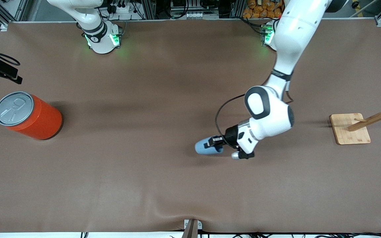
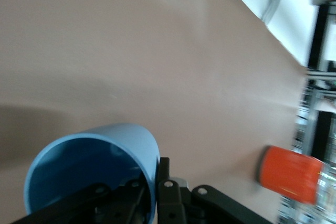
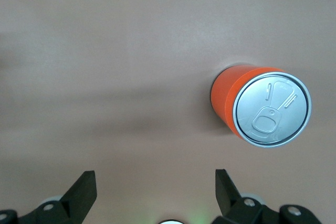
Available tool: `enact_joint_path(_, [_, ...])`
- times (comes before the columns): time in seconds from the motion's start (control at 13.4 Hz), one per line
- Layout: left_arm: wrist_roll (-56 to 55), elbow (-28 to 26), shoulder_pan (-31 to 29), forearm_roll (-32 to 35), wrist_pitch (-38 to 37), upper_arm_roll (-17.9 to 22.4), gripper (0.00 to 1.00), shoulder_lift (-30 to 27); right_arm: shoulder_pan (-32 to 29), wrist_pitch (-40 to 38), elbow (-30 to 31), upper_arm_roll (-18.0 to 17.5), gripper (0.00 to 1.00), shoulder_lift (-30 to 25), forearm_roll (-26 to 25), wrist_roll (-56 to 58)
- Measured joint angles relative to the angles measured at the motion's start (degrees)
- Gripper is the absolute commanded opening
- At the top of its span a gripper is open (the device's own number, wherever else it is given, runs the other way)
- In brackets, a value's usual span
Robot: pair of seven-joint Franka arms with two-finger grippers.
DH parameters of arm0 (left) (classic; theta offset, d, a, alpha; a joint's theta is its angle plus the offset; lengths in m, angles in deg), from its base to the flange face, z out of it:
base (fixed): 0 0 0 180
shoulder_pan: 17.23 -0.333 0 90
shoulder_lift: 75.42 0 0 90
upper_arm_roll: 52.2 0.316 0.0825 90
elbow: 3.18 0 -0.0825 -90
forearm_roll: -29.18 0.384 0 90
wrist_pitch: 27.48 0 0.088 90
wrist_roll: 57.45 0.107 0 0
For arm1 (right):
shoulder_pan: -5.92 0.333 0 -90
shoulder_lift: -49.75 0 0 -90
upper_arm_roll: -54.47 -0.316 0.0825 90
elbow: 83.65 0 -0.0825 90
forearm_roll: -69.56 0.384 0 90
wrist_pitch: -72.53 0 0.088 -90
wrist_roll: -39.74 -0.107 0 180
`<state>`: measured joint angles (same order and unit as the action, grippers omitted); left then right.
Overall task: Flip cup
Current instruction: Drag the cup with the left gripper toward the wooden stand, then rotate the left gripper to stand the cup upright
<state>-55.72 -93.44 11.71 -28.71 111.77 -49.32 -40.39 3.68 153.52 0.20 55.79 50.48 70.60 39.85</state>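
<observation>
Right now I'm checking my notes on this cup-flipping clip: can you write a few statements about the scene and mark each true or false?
1. The left gripper is shut on the cup. True.
2. The cup stands upright on the table. False: it lies on its side in the grip.
3. The right gripper holds the orange can. False: it is open, above the can.
4. A wooden rack stands toward the left arm's end. True.
5. The can lies on its side. False: it stands upright, lid up.
</observation>
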Motion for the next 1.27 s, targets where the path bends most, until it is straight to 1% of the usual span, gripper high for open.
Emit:
enact_joint_path(0.22, [-10.1,-0.5,-0.3,23.0,-3.0,3.2,0.0,-2.4,0.0,0.0,0.0,0.0,1.0,0.0,0.0,0.0])
enact_joint_path(0.37, [-13.4,-0.5,-0.3,33.8,-7.4,6.1,0.0,-3.2,0.0,0.0,0.0,0.0,1.0,0.0,0.0,0.0])
enact_joint_path(0.45, [-14.2,-0.5,-0.4,37.5,-10.2,7.8,0.0,-3.9,0.0,0.0,0.0,0.0,1.0,0.0,0.0,0.0])
enact_joint_path(0.6, [-14.2,-0.8,-1.5,42.3,-15.8,10.5,0.0,-5.3,0.0,0.0,0.0,0.0,1.0,0.0,0.0,0.0])
enact_joint_path(0.82, [-14.0,-3.3,-6.3,50.2,-18.2,11.0,0.0,-7.1,0.0,0.0,0.0,0.0,1.0,0.0,0.0,0.0])
enact_joint_path(1.04, [-11.7,-6.8,-8.9,51.2,-18.2,11.0,0.0,-8.6,0.0,0.0,0.0,0.0,1.0,0.0,0.0,0.0])
enact_joint_path(1.19, [-11.7,-9.3,-8.9,51.2,-17.8,10.8,0.0,-9.5,0.0,0.0,0.0,0.0,1.0,0.0,0.0,0.0])
enact_joint_path(1.27, [-11.7,-11.1,-8.9,51.2,-16.3,10.7,0.0,-10.0,0.0,0.0,0.0,0.0,1.0,0.0,0.0,0.0])
